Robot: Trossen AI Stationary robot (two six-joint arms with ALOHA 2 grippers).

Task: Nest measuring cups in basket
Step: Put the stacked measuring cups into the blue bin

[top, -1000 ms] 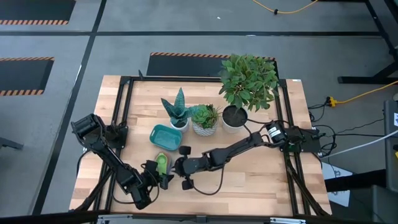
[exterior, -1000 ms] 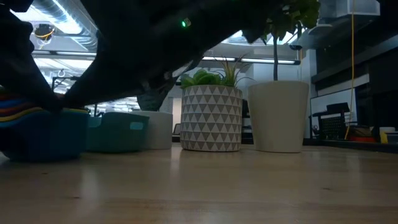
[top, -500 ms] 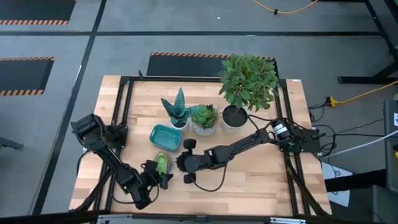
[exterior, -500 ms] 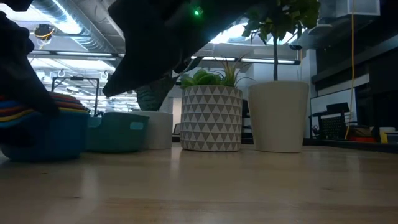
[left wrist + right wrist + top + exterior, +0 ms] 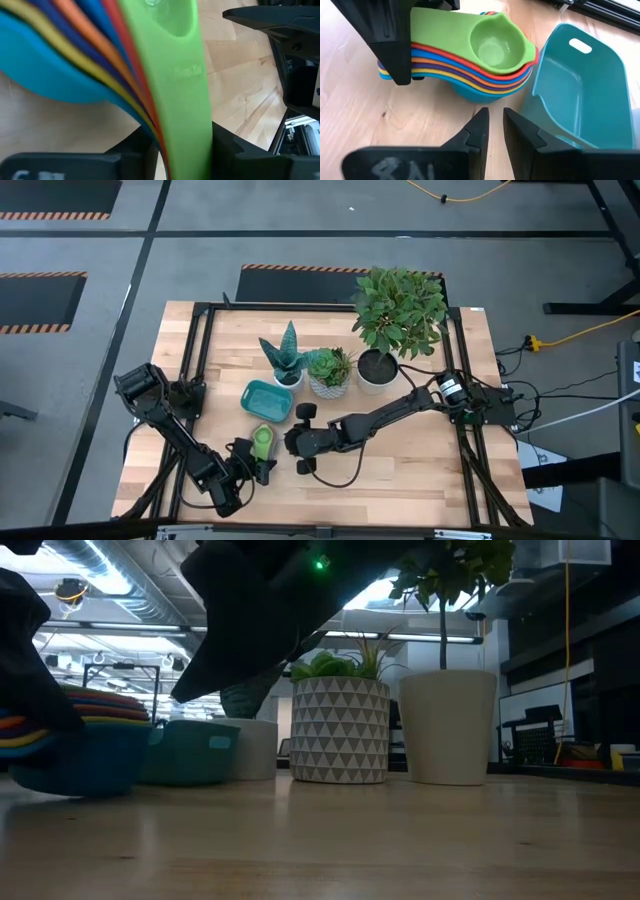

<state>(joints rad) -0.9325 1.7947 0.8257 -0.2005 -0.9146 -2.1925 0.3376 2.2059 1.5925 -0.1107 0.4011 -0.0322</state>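
Note:
The measuring cups (image 5: 261, 443) are nested in one stack, green on top and a blue bowl (image 5: 85, 765) at the bottom. They sit just near of the teal basket (image 5: 267, 400), which rests on its base, its inside bare (image 5: 580, 85). My left gripper (image 5: 257, 464) is shut on the stack's handles. My right gripper (image 5: 288, 442) hovers right of the stack, touching nothing. Its fingers (image 5: 481, 125) are shut to a narrow slit and point at the gap between stack and basket. My left gripper pinches the stacked handles (image 5: 185, 100) at their free ends, one finger (image 5: 392, 47) on each side edge. It comes from the table's near side, along the handles. The bowls stick out toward the basket, the stack slightly tilted. Whether the blue bowl touches the table, I cannot tell.
Three white plant pots stand behind the basket: a spiky plant (image 5: 286, 360), a patterned pot (image 5: 338, 730) and a tall leafy plant (image 5: 398, 310). A black frame rail (image 5: 195, 380) borders the table. Bare wood (image 5: 410, 465) lies to the near right.
My right gripper has drawn a little toward the far edge and risen, uncovering more of the low view. My left gripper has closed further on the cup stack.

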